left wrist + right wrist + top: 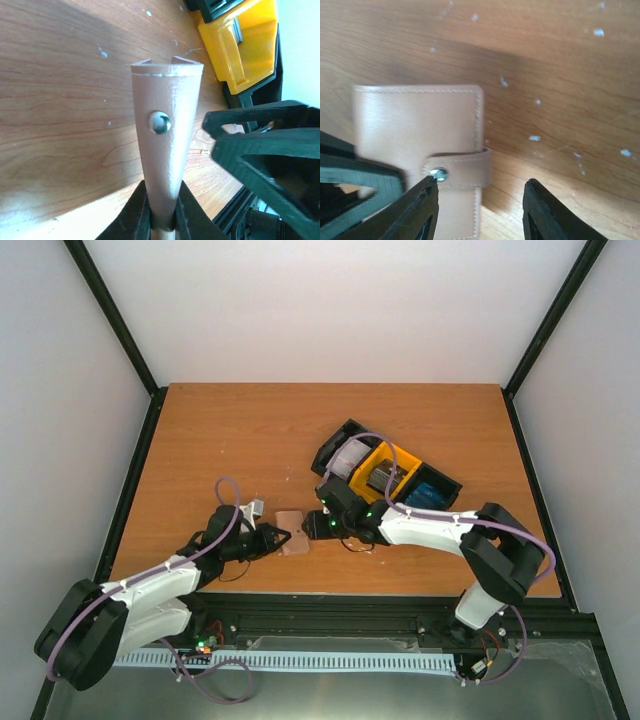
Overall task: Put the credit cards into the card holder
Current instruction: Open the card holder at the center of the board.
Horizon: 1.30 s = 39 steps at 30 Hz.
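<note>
The tan-pink card holder point(291, 519) is held folded shut above the table by my left gripper. My left gripper point(161, 220) is shut on its near end, and the snap button point(160, 122) faces this camera. In the right wrist view the card holder point(415, 125) has its strap point(462, 169) fastened. My right gripper point(480, 200) is open beside the strap end, with one fingertip point(422, 200) by the snap. The credit cards rest in the bins: white point(347, 457), dark point(385, 478) and blue point(428, 494).
A row of three bins sits slanted at the right: black point(330, 448), yellow point(408, 462) and black point(452, 485). The yellow bin point(245, 40) is close ahead of the left gripper. The table's front edge and metal rail point(330, 620) run just behind both arms.
</note>
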Tool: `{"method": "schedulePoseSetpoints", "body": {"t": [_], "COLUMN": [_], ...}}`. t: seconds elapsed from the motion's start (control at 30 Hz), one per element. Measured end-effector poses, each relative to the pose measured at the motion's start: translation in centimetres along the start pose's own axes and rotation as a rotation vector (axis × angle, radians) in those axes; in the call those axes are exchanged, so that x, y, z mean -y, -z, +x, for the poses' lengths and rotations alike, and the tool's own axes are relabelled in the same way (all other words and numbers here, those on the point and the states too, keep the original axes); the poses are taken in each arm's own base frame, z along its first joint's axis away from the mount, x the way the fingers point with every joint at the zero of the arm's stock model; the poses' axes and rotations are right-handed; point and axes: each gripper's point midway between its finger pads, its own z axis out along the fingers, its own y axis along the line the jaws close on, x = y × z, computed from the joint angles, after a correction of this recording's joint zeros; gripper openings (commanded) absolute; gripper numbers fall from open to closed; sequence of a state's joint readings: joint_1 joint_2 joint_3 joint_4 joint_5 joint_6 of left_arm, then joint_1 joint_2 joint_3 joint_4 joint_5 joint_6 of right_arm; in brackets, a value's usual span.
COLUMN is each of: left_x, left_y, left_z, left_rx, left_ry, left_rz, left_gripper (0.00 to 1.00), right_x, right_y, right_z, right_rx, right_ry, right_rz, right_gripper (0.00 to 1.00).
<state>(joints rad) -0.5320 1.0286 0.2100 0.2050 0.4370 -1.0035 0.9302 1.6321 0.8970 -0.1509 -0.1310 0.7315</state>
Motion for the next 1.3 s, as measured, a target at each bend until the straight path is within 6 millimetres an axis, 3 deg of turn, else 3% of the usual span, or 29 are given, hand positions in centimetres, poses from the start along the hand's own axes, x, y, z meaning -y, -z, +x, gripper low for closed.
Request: {"method": "schedulePoseSetpoints", "body": {"t": [0.17, 0.37, 0.6, 0.77, 1.03, 1.3], "left_x": [0.6, 0.9, 0.8, 0.3, -0.1, 1.8], "left_y": [0.2, 0.2, 0.2, 0.2, 0.3, 0.7], "left_z": [-0.3, -0.2, -0.1, 0.0, -0.2, -1.2], "left_rx": [0.006, 0.002, -0.005, -0.007, 0.007, 0.04], "left_ry": [-0.036, -0.055, -0.058, -0.054, -0.07, -0.105], "left_rz": [0.01, 0.02, 0.018, -0.002, -0.024, 0.017], "left_gripper": [0.01, 0.01, 0.01, 0.01, 0.01, 0.01], "right_x": [-2.0, -3.6, -3.2, -3.1, -1.5, 3.2], "right_y": [1.5, 0.9, -1.0, -1.3, -1.0, -0.6], "right_z": [-1.6, -1.9, -1.4, -0.6, 0.5, 0.7], "right_rx": [0.061, 0.06, 0.01, -0.023, -0.056, -0.049], "right_ry": [0.05, 0.087, 0.095, 0.102, 0.1, 0.106], "right_rz": [-0.018, 0.0, 0.068, 0.099, 0.2, 0.428], "right_gripper": [0.48, 0.47, 0.45, 0.41, 0.28, 0.23]}}
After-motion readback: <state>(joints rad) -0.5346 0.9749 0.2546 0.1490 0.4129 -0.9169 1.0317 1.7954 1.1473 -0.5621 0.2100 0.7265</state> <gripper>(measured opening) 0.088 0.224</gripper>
